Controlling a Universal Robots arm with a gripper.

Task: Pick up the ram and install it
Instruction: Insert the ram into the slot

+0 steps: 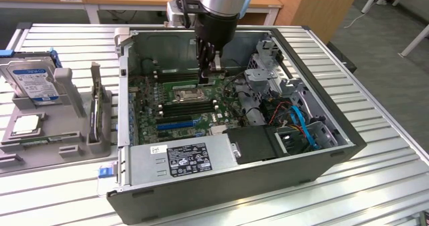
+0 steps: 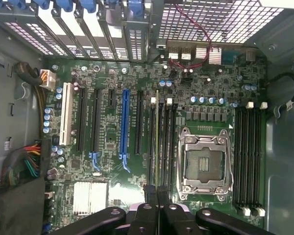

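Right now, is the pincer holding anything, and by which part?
Yes: the pincer is shut on the ram, pinched by its upper long edge, over the memory slots. Where along that edge cannot be told.

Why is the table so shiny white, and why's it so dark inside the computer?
Exterior view: room light bounces off the metal table, so its slats glare white; the walls of the computer case shade the motherboard. Wrist view: light pours through the holed grille and the silver heatsink shines pale, while the tool, shut on the ram, looks dark.
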